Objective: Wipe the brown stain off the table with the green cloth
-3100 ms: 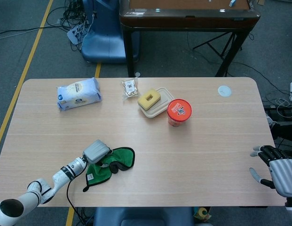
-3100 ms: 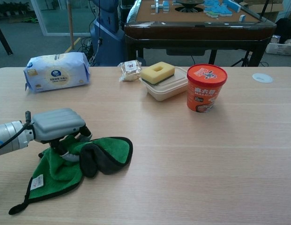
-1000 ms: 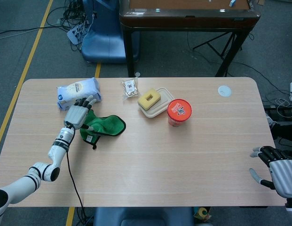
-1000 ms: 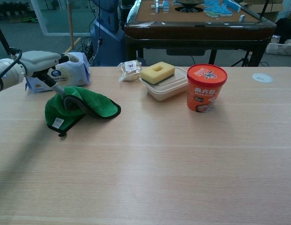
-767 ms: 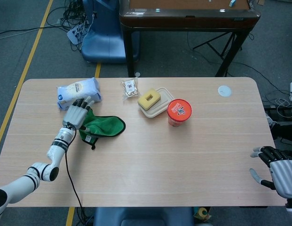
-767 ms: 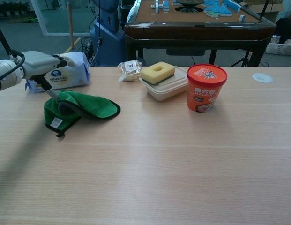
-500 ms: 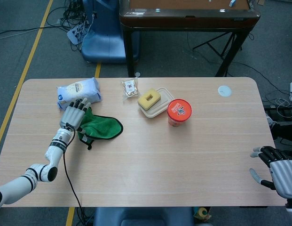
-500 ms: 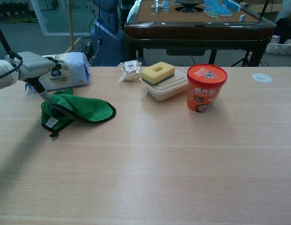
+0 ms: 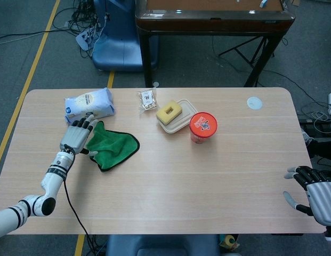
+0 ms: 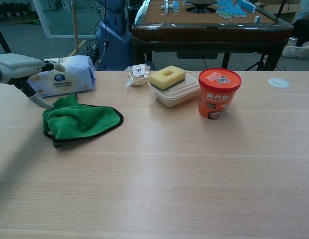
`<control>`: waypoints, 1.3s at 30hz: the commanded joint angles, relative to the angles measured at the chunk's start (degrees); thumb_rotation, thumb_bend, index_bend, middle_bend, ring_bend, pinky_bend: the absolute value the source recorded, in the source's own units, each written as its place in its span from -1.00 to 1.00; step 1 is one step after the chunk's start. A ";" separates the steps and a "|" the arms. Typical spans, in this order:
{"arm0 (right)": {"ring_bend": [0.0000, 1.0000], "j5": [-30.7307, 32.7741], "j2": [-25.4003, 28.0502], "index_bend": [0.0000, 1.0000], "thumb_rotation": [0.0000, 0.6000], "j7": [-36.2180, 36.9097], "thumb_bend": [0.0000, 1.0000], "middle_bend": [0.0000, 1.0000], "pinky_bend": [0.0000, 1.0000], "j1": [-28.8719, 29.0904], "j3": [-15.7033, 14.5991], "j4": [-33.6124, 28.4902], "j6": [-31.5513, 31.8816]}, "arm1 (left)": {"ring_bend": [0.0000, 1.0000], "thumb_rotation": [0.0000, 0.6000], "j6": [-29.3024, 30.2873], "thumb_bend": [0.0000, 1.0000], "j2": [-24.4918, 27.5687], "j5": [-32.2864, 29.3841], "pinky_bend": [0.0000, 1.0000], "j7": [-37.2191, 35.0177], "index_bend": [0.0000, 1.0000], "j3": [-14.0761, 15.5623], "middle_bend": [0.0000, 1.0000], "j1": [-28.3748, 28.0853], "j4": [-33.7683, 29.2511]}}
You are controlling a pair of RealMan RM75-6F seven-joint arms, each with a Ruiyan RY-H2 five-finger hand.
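The green cloth (image 9: 112,144) with a dark rim lies rumpled on the left part of the table (image 9: 170,181); the chest view shows the cloth (image 10: 79,119) too. My left hand (image 9: 75,137) hovers at its left edge with fingers apart, one fingertip (image 10: 45,105) close to the cloth's corner. It grips nothing. My right hand (image 9: 313,194) rests open at the table's right front corner, far from the cloth. No brown stain shows in either view.
A pack of wet wipes (image 9: 89,105) lies just behind the left hand. Further right are a small snack packet (image 9: 147,100), a yellow sponge (image 9: 169,112) on a beige box (image 9: 181,124), an orange cup (image 9: 202,127) and a white disc (image 9: 254,103).
The left hand dragged the cloth from the front left towards the wipes pack, then let it go and drew back left. The cloth now lies rumpled. The right hand stayed still.
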 commanded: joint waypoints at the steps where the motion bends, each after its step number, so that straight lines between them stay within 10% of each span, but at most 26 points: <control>1: -0.55 -0.03 0.02 -0.23 1.00 -0.02 -0.25 -0.35 -0.48 -0.02 -0.01 -0.02 0.03 | -1.00 1.00 3.46 -0.95 1.31 1.06 -0.79 -2.72 -1.00 -0.09 -1.00 2.08 -3.57; 24: -0.55 -0.77 -0.63 -0.23 1.00 1.81 -0.26 -0.35 -0.48 1.92 0.21 1.40 -2.14 | -1.00 1.00 29.31 -0.95 10.80 14.84 -0.64 -9.75 -1.00 7.42 -1.00 20.84 -25.01; 39: -0.55 -2.19 -1.46 -0.23 1.00 3.52 -0.25 -0.35 -0.48 4.11 0.33 2.95 -3.59 | -1.00 1.00 43.89 -0.95 10.48 20.79 -0.64 -11.90 -1.00 11.75 -1.00 33.67 -25.40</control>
